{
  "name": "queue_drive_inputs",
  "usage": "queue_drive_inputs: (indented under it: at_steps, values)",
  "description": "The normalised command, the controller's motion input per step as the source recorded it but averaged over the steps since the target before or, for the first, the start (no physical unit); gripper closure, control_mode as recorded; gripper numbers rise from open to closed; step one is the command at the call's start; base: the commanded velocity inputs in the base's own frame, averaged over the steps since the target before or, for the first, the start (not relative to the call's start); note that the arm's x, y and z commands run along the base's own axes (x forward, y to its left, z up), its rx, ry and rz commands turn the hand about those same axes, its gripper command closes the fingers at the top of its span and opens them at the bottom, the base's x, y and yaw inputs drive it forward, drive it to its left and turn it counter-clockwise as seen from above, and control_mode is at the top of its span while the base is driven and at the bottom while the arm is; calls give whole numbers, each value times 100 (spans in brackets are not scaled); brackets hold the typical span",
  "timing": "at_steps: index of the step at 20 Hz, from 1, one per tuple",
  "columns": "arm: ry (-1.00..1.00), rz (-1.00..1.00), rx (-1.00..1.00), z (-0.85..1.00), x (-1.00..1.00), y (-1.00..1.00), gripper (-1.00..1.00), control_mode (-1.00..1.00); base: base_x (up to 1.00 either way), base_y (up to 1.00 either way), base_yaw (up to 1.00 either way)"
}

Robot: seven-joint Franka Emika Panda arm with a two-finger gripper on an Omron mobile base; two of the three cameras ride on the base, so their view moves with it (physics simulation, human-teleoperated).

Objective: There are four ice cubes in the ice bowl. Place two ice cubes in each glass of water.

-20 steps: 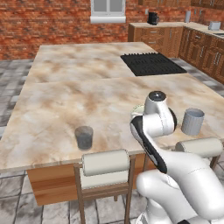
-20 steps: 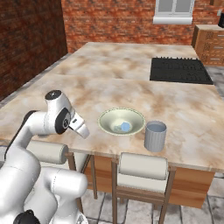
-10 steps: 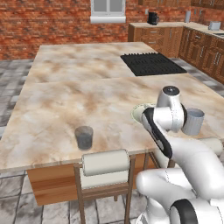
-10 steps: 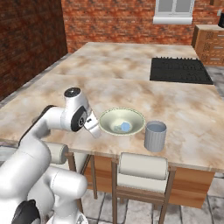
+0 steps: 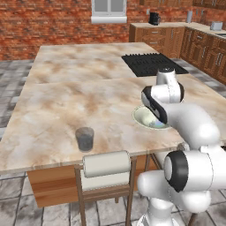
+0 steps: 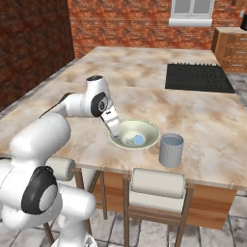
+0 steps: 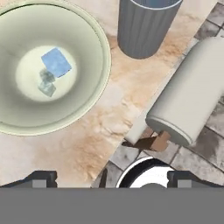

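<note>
My gripper (image 6: 116, 131) hangs at the left rim of the ice bowl (image 6: 150, 131), mid-frame; its jaws stand open and empty. Ice cubes (image 7: 56, 61) lie in the bowl's bottom. One glass of water (image 6: 171, 149) stands just right, another (image 5: 84, 139) lower left.

Ice bowl (image 6: 144, 128) open from above. Glass of water (image 6: 171, 150) stands just beside bowl's right rim; chair back (image 7: 192, 103) crowds desk (image 6: 144, 77) edge near bowl. Desk beyond bowl bare up to cooktop (image 6: 198, 77).
</note>
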Motion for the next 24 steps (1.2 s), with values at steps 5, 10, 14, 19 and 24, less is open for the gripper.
queue_drive_inputs:
  at_steps: [5, 10, 14, 19, 24]
  values:
    - [18, 0, -10, 1, 22, -70, -100, -100, 0, 0, 0]
    - [13, 0, -2, 0, 31, -57, -100, -100, 0, 0, 0]
    - [8, 0, 1, -16, 49, -3, -100, -100, 0, 0, 0]
    - [-3, 0, 7, -37, 47, 5, -100, -100, 0, 0, 0]
    - [0, 0, 4, -53, 30, 3, -100, -100, 0, 0, 0]
